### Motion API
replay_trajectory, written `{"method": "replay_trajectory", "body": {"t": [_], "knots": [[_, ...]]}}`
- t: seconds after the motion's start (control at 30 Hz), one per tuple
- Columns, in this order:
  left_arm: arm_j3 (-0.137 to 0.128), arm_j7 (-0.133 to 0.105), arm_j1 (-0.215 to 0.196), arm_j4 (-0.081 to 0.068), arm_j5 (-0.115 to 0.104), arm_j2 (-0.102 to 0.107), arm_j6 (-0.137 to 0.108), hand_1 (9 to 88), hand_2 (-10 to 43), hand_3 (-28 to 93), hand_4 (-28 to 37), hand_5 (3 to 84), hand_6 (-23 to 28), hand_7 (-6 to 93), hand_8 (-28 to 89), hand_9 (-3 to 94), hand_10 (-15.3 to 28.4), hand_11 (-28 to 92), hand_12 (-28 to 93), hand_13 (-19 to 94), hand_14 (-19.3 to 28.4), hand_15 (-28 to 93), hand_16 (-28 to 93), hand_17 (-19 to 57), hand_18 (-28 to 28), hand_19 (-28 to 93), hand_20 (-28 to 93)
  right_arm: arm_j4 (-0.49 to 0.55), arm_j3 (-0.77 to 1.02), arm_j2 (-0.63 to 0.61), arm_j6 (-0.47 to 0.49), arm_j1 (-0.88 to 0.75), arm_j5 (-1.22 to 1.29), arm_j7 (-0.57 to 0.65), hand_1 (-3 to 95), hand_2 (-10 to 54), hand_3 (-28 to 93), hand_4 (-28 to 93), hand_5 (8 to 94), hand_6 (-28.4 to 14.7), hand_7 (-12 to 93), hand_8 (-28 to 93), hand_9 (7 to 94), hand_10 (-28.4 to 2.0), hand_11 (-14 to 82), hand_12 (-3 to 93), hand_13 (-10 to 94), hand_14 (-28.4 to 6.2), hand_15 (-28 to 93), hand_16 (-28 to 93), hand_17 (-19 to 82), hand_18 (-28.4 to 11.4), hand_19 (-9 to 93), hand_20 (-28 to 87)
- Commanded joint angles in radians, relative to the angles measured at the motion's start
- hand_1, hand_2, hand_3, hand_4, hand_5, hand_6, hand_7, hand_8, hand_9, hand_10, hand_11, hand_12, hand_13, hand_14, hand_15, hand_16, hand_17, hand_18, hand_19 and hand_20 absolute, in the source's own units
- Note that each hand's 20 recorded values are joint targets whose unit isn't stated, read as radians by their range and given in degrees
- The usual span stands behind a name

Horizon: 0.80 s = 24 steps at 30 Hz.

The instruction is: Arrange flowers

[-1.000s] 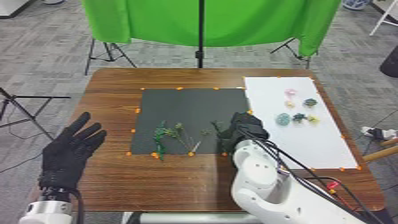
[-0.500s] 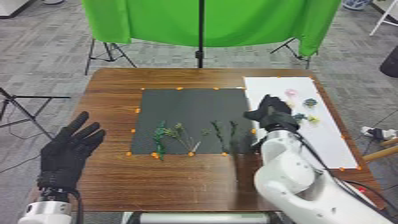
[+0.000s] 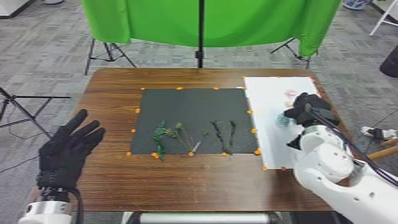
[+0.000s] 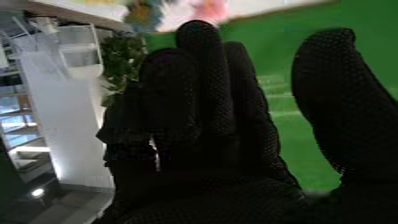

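Observation:
In the head view my right hand (image 3: 309, 108) is over the white sheet at the right, covering part of the flower heads. Beside its fingers show a pink flower (image 3: 290, 93) and a blue-green flower (image 3: 283, 120). Green stems (image 3: 161, 137) and thinner sprigs (image 3: 182, 135) lie on the black mat's lower half, with two dark stems (image 3: 233, 134) farther right. My left hand (image 3: 67, 155) stays left of the mat, fingers straight. In the right wrist view my right hand (image 4: 213, 115) has straight fingers, its thumb apart, with a pink flower (image 4: 210, 10) and a bluish flower (image 4: 144, 15) beyond the fingertips.
The black mat (image 3: 195, 107) and the white sheet (image 3: 275, 150) lie side by side on the brown table (image 3: 178, 185), held by orange tabs. A green cloth (image 3: 240, 25) hangs on a stand behind the table.
My right hand has moved from the two dark stems on the mat rightward over the white sheet, uncovering those stems. The left hand has hardly moved.

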<state>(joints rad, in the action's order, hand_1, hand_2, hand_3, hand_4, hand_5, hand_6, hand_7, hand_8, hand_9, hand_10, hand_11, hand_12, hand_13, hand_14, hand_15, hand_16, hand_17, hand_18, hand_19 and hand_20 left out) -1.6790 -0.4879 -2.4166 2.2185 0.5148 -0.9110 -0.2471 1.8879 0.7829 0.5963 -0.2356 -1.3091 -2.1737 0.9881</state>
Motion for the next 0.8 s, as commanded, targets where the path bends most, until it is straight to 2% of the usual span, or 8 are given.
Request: {"method": "replay_trajectory", "body": {"t": [0.03,0.37,0.47,0.5,0.53,0.57,0.67,0.8], "knots": [[0.011,-0.010,-0.009,-0.007,-0.009,0.004,0.001,20.5,6.0,79,-28.3,36.5,8.0,11.1,-10,34.7,20.4,23,11,23,28.4,50,-9,-10.3,27.0,55,9,-0.044,-0.069,0.047,0.056,0.047,0.001,-0.003,36.7,-9.5,76,-28,57.7,-1.2,13,-12,68.9,-14.3,38.4,16.0,66,-11.1,73,16,32,-25.3,90,40],[0.004,0.010,-0.007,-0.008,0.005,-0.018,0.009,20.9,5.7,79,-28.3,36.5,8.0,11.3,-10,34.7,20.4,23,11,23,28.4,50,-9,-10.3,26.8,55,9,-0.092,-0.142,0.073,0.134,0.083,0.013,0.007,36.8,-9.5,75,-28,58.6,0.7,13,-12,69.3,-13.8,38.5,15.8,66,-11.1,73,16,32,-25.7,89,41],[-0.001,0.018,-0.006,-0.008,0.009,-0.026,0.012,21.0,5.7,79,-28.3,36.5,8.0,11.2,-10,34.7,20.4,23,11,23,28.4,50,-9,-10.4,26.8,55,9,-0.112,-0.173,0.078,0.149,0.090,-0.014,-0.001,39.3,-9.5,75,-28,63.7,1.4,14,-12,72.6,-11.7,37.2,16.1,70,-9.5,69,16,32,-25.0,88,41],[0.003,0.004,-0.009,-0.007,0.003,-0.020,0.006,21.0,5.7,79,-28.3,36.5,8.0,11.2,-10,34.7,20.4,23,11,23,28.4,50,-9,-10.4,26.8,55,9,-0.120,-0.187,0.082,0.149,0.100,-0.018,0.001,39.7,-9.5,75,-28,65.0,1.5,14,-12,74.1,-11.5,36.9,16.2,71,-9.0,68,17,32,-24.7,88,41],[-0.003,0.024,-0.004,-0.008,0.014,-0.032,0.015,21.0,5.7,79,-28.3,36.5,8.0,11.3,-10,34.7,20.4,23,11,23,28.4,50,-9,-10.3,26.8,55,9,-0.120,-0.180,0.085,0.154,0.085,-0.023,0.000,43.4,-9.5,73,-28,69.9,1.8,15,-9,78.9,-10.1,31.8,20.8,76,-7.3,64,19,32,-23.4,89,40],[0.003,0.011,-0.004,-0.008,0.005,-0.020,0.009,21.0,5.7,79,-28.3,36.6,8.0,11.3,-10,34.7,20.4,23,11,23,28.4,50,-9,-10.3,26.7,55,9,-0.124,-0.193,0.085,0.140,0.092,-0.018,0.003,46.7,-9.5,71,-28,72.9,1.7,15,-5,82.1,-9.1,26.6,24.6,78,-6.6,62,20,33,-22.6,89,40],[0.004,0.010,-0.005,-0.007,0.004,-0.019,0.007,21.1,5.8,79,-28.3,36.7,8.1,11.3,-10,34.7,20.4,23,11,23,28.4,50,-9,-10.4,26.7,55,9,-0.120,-0.176,0.089,0.124,0.067,-0.038,-0.005,56.2,-9.5,65,-28,82.1,2.2,18,1,90.9,-6.7,12.7,32.3,83,-4.9,54,21,35,-20.6,90,38],[-0.002,-0.001,-0.015,-0.001,-0.001,-0.011,0.003,21.0,5.8,79,-28.3,36.7,8.1,11.3,-10,34.7,20.4,23,11,23,28.4,50,-9,-10.4,26.5,55,9,-0.073,-0.125,0.092,0.080,0.031,-0.071,-0.017,60.2,-9.5,64,-28,86.9,2.5,19,2,93.6,-6.0,14.7,31.2,88,-3.4,50,23,37,-19.7,91,38]]}}
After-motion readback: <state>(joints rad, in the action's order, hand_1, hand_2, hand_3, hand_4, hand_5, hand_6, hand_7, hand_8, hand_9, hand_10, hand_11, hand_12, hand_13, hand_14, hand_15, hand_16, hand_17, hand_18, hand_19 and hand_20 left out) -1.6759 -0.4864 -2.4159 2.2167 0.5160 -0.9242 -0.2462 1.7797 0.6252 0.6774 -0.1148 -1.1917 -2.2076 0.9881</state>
